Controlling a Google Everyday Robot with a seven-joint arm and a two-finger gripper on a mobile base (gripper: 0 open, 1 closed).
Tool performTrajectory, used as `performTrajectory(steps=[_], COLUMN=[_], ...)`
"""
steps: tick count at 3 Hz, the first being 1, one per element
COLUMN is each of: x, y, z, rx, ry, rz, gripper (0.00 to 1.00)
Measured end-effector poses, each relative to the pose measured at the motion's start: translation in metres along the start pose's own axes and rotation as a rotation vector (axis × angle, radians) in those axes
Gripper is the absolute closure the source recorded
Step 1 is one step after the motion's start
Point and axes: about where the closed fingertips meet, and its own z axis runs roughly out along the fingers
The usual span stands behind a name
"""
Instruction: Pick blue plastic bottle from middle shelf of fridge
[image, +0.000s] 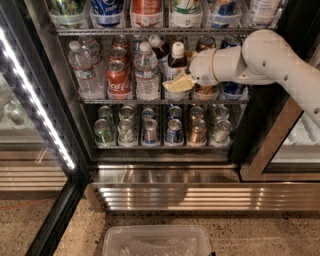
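The blue plastic bottle (176, 59), with dark liquid, a white cap and a white label, stands on the middle shelf (125, 101) of the fridge (254, 134), right of the middle. A second dark bottle (157, 48) stands behind it to the left. My gripper (178, 83), with yellowish tips on a white arm reaching in from the right, is right in front of the bottle's lower half and covers it. Whether it touches the bottle I cannot tell.
Water bottles (83, 70) (146, 74) and a red cola can (118, 80) stand left of the bottle, gold (205, 92) and blue cans (233, 88) to its right. Short cans (150, 131) fill the tier below. LED strip (36, 102) at left; plastic bin (156, 242) on the floor.
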Motion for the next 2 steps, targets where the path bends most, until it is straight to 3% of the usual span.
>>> performTrajectory(steps=[2], x=[-0.0002], y=[0.0], z=[0.0], rx=[0.0], ry=[0.0], rz=[0.0], gripper=[0.88])
